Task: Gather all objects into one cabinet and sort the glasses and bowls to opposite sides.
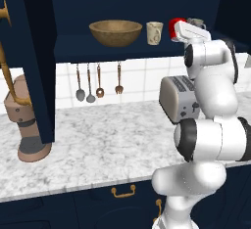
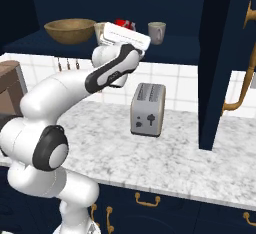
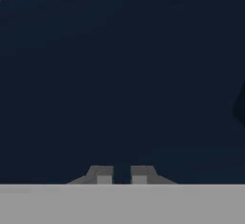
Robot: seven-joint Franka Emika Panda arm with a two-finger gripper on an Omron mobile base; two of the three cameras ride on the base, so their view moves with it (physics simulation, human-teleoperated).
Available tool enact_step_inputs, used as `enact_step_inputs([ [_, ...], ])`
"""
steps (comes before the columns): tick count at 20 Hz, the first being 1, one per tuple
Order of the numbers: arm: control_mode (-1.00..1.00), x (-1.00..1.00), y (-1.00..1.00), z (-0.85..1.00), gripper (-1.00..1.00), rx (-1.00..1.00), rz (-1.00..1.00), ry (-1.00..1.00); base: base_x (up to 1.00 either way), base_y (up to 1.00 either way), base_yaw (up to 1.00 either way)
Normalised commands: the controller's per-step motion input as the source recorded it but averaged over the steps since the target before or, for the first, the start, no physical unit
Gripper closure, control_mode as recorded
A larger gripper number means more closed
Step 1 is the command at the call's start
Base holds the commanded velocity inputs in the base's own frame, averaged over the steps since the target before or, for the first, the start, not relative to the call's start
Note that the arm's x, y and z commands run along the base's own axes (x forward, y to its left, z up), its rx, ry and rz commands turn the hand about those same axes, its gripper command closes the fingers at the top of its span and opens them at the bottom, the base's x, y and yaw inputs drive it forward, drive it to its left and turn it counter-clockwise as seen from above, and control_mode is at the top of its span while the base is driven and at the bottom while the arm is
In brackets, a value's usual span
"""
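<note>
An open navy door (image 1: 34,61) with a curved brass handle (image 1: 10,71) is seen at the far left, its edge hanging over the marble counter (image 1: 98,145). The cabinet (image 1: 112,49) is a dark navy box with one long shelf. On the shelf, from left to right, are set a wide round wooden bowl (image 1: 115,32), a cream patterned mug (image 1: 154,33), a glossy red cup (image 1: 174,27) and a grey-white mug (image 2: 156,32), all close together, with free shelf left of the bowl. Below, metal spoons (image 1: 89,83) hang on white tiles, and a boxy steel toaster (image 2: 148,109) stands on the counter, with bare marble around it. In the right base view a second open door (image 2: 215,63) closes off the right side. The gripper (image 3: 121,175) is raised to shelf level at the red cup, which is partly hidden by the hand. In the hand view the fingertips (image 3: 103,174) are seen with a narrow gap between them against dark navy; whether anything is pinched cannot be told.
</note>
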Motion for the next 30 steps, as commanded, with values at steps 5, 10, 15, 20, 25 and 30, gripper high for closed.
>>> enact_step_inputs([
  [5,-1.0,0.36,0.04,-0.62,1.0,0.0,0.01,0.0,0.0,0.0,0.0],
  [10,-1.0,-0.11,0.14,-0.65,1.0,0.0,0.05,0.0,0.0,0.0,0.0],
  [15,-1.0,0.0,0.0,-0.28,1.0,0.01,0.03,0.0,0.0,0.0,0.0],
  [20,-1.0,-0.06,0.0,-0.37,1.0,0.0,0.06,0.05,0.0,0.0,0.0],
  [25,-1.0,-0.25,0.01,-0.54,1.0,0.0,0.11,0.09,0.0,0.0,0.0],
  [30,-1.0,-0.15,0.0,-0.42,1.0,0.0,0.11,0.12,0.0,0.0,0.0],
])
